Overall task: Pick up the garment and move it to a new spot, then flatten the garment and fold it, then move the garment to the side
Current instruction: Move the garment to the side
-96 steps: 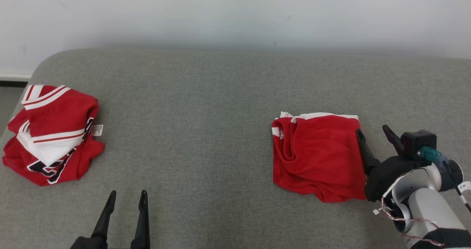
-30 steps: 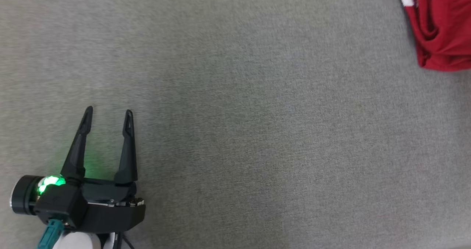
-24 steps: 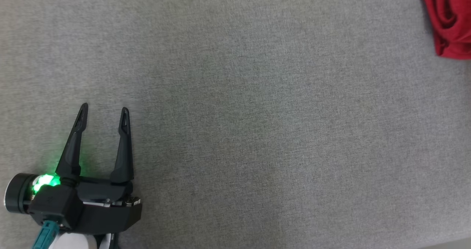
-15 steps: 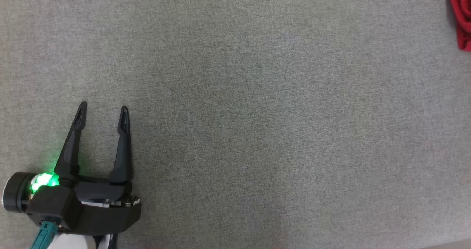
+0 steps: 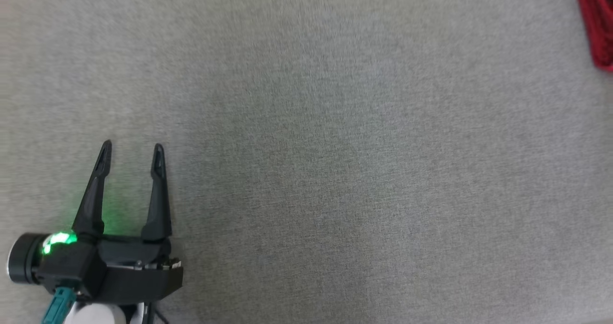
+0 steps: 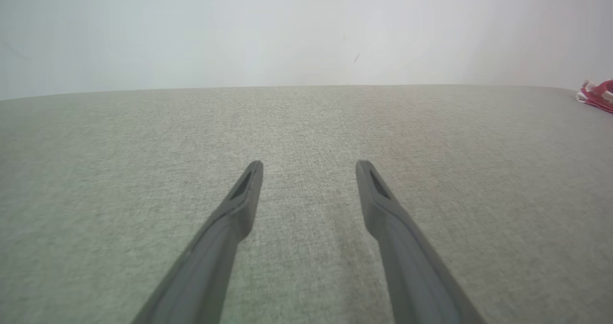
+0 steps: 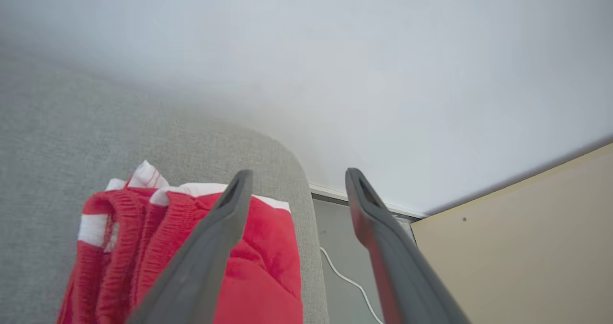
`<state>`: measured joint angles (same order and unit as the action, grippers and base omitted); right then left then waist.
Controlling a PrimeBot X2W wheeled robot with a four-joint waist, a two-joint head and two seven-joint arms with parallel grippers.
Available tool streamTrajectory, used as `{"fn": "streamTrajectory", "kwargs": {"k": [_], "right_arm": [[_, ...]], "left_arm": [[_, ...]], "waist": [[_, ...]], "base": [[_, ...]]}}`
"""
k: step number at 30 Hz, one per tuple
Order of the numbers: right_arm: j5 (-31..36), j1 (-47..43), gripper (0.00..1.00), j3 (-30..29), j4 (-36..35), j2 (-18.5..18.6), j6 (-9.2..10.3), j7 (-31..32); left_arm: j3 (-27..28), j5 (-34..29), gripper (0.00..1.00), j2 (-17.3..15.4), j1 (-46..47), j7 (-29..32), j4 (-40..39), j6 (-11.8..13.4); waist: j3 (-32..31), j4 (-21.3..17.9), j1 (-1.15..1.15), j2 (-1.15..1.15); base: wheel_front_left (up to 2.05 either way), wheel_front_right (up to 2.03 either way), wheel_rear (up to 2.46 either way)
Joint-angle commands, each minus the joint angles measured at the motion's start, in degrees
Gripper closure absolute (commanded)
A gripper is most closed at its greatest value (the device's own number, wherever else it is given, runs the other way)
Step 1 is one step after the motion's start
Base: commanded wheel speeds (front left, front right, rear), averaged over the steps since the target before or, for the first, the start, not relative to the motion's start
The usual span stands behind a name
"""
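The garment (image 5: 598, 27), red with white trim, lies folded on the grey cushion (image 5: 335, 170); a strip of it shows at the head view's top right edge. In the right wrist view the garment (image 7: 268, 228) lies just below and left of my right gripper (image 7: 298, 172), which hangs open and empty above the cushion's rounded corner. My left gripper (image 5: 132, 146) rests open at the lower left over bare fabric, far from the garment. The left wrist view shows my left gripper (image 6: 310, 163) with nothing between its fingers and the garment (image 6: 596, 95) small at the far right.
The cushion's rounded edge (image 7: 306, 209) drops to a grey floor with a thin white cable (image 7: 345, 278). A beige panel (image 7: 517, 247) stands beyond it. A white wall (image 6: 306, 27) runs behind the cushion.
The head camera has turned down and the garment has been moved right, so it now sits at the picture's right edge. My left gripper stays open but has moved.
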<state>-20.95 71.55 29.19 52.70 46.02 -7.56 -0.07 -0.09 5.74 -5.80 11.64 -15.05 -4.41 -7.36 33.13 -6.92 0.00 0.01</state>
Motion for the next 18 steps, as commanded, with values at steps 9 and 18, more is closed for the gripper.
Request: {"fn": "streamTrajectory", "kwargs": {"k": [9, 18], "right_arm": [[-3.4, -8.1, 0.00, -3.1, -1.5, -8.2, 0.17, -11.2], [-5.5, -23.2, 0.00, -9.2, -8.3, -16.4, 0.17, -15.1]], "left_arm": [[2.7, 1.0, 0.00, 1.5, -6.5, -0.2, 2.0, 0.8], [3.7, 1.4, 0.00, 2.3, -11.6, -0.2, 2.8, 1.2]], "waist": [[-15.1, 2.6, 0.00, -0.01], [-23.5, 4.3, 0.00, -0.01]], "base": [[0.00, 0.00, 0.00], [0.00, 0.00, 0.00]]}}
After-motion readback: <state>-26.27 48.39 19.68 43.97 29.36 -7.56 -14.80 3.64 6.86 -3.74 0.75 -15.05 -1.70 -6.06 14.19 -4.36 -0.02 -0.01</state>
